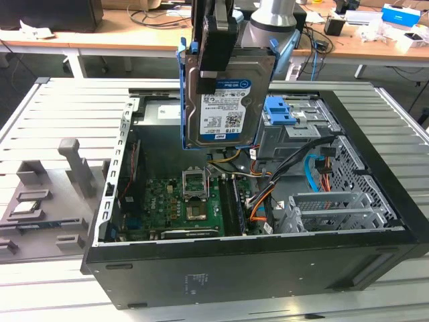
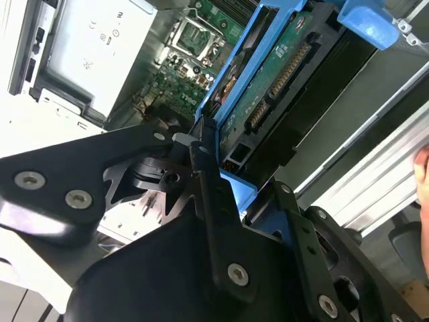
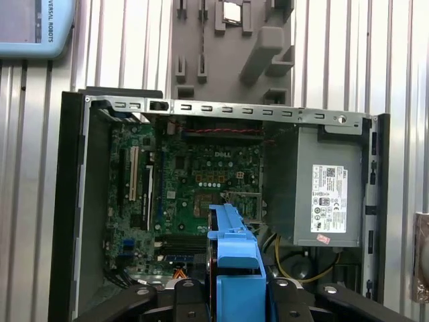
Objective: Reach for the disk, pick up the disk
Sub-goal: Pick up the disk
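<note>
1. I have the gripper (image 1: 216,57) clamped on the disk (image 1: 224,100); in the exterior view its black fingers pinch the upper edge, closed down to the drive's thickness.
2. The disk hangs upright in the air above the open computer case (image 1: 375,231), clear of everything inside. Its labelled face is turned to the exterior camera and its blue side rails (image 1: 182,94) run down both edges.
3. In the second wrist view I see the disk's (image 2: 268,80) circuit-board side and connector edge, with the blue rail beside the black gripper linkage (image 2: 201,201).
4. In the first wrist view the blue rail (image 3: 234,255) sits between the gripper's fingers, and the motherboard (image 3: 194,181) lies below it.
5. The case lies on its side in the middle of the slatted metal bench (image 1: 60,107), open side up. Inside, I make out the blue latch on the drive cage (image 1: 281,114) at the far edge, and orange and black cables (image 1: 268,194).
6. A grey fixture tray (image 1: 47,194) rests on the bench, just beside the case on the exterior view's left.
7. The power supply (image 3: 328,194) with its white label sits in a corner of the case in the first wrist view.
</note>
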`<state>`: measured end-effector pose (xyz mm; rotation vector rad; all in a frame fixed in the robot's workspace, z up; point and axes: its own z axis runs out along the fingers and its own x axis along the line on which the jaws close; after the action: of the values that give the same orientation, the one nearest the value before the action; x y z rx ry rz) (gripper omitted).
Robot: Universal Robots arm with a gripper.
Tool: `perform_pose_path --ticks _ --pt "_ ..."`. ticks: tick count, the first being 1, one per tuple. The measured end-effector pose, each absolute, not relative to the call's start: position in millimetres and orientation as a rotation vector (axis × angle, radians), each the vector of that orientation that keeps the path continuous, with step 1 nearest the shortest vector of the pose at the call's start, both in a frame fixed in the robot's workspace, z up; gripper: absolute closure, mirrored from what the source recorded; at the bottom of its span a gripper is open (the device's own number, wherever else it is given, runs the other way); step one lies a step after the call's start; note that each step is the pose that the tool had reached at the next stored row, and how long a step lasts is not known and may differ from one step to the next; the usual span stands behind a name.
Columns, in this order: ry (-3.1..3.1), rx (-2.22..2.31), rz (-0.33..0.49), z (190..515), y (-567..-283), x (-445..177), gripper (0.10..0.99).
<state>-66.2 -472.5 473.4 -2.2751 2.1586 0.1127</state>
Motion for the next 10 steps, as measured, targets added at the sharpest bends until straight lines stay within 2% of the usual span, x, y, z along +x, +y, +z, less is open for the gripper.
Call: perform_pose_path --ticks 10 --pt "2.159 -2.275 0.113 473.2 -498.3 -66.2 0.718"
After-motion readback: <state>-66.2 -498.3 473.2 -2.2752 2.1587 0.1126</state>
